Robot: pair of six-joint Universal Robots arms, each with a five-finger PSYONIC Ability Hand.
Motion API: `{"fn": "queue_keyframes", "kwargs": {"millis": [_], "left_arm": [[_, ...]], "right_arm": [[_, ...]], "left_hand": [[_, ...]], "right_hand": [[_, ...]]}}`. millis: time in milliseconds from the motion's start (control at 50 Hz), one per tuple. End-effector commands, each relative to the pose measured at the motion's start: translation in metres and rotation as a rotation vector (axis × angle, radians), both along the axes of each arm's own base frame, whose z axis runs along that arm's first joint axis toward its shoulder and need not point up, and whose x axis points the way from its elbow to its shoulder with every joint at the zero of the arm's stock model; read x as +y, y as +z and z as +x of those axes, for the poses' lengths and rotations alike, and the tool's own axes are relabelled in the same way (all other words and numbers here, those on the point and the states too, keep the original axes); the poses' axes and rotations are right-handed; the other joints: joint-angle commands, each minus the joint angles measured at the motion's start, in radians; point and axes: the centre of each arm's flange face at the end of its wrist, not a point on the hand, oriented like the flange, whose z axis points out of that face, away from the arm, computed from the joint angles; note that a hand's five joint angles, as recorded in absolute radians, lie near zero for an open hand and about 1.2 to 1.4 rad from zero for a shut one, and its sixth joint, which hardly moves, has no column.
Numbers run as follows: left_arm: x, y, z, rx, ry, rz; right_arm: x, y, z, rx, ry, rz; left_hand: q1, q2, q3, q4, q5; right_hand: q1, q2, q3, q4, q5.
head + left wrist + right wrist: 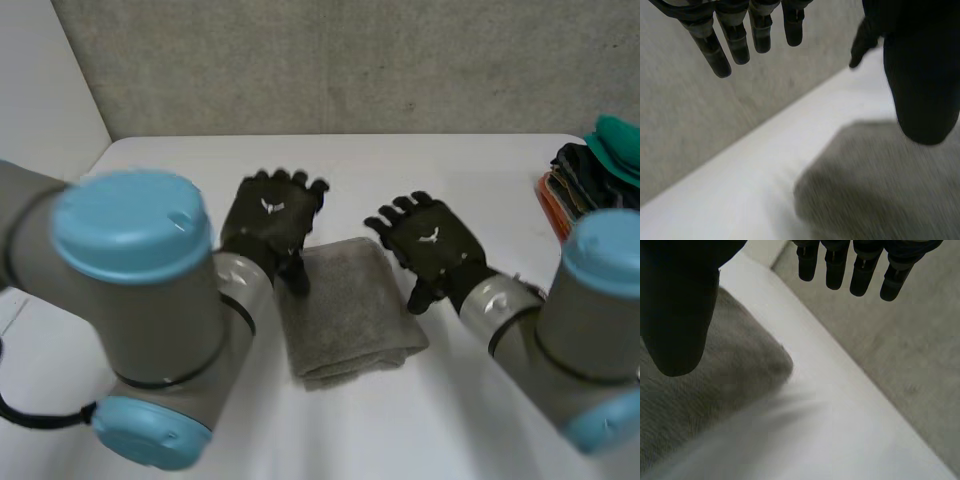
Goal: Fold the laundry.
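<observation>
A grey towel (345, 310) lay folded into a thick rectangle near the middle of the white table (470, 170), its long sides running from the robot toward the wall (350, 60). The corner seen in the right wrist view was rounded and a little puffed.

The left hand (272, 225) hung over the towel's far left corner, palm down, fingers (735, 40) straight and spread, holding nothing, with its thumb (922, 90) above the cloth. The right hand (432, 245) hung just beside the towel's far right edge, fingers likewise straight and slightly apart, empty, thumb pointing down toward the cloth. Whether either thumb touched the towel could not be told. Both sets of fingertips pointed toward the wall, over bare table beyond the towel.

A pile of clothes (585, 180), dark with something green on top and something orange beneath, sat at the table's far right edge, well apart from the towel and from the right hand. In the head view the left arm (150, 320) covered the table just left of the towel, and the right arm (570, 340) the near right part
</observation>
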Motion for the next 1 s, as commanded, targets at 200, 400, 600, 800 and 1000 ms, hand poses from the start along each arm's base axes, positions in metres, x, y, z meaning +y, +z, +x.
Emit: {"fn": "queue_keyframes", "kwargs": {"millis": [200,400,600,800,1000], "left_arm": [[-0.02,0.01,0.004,0.056,-0.199,0.023],[-0.018,0.006,0.003,0.051,-0.201,0.033],[-0.019,0.005,0.005,0.051,-0.198,0.037],[-0.019,0.005,0.005,0.051,-0.198,0.039],[-0.022,0.029,0.003,0.09,-0.2,-0.03]], "right_arm": [[0.061,-0.075,0.01,0.047,0.199,0.007],[0.036,-0.084,0.023,0.068,0.2,-0.092],[0.02,-0.076,0.033,0.033,0.201,-0.117],[-0.005,-0.068,0.044,-0.006,0.181,-0.157],[-0.077,0.06,0.016,-0.215,0.029,-0.363]], "left_hand": [[0.025,-0.002,-0.007,0.002,-0.02],[0.028,0.001,-0.004,0.005,-0.017],[0.028,0.001,-0.004,0.005,-0.017],[0.028,0.001,-0.004,0.005,-0.017],[0.025,-0.002,-0.007,0.002,-0.02]], "right_hand": [[0.051,0.082,0.065,0.065,0.07],[0.376,0.407,0.39,0.39,0.395],[0.453,0.484,0.467,0.467,0.472],[1.145,1.176,1.159,1.159,1.164],[1.145,1.176,1.159,1.159,1.164]]}}
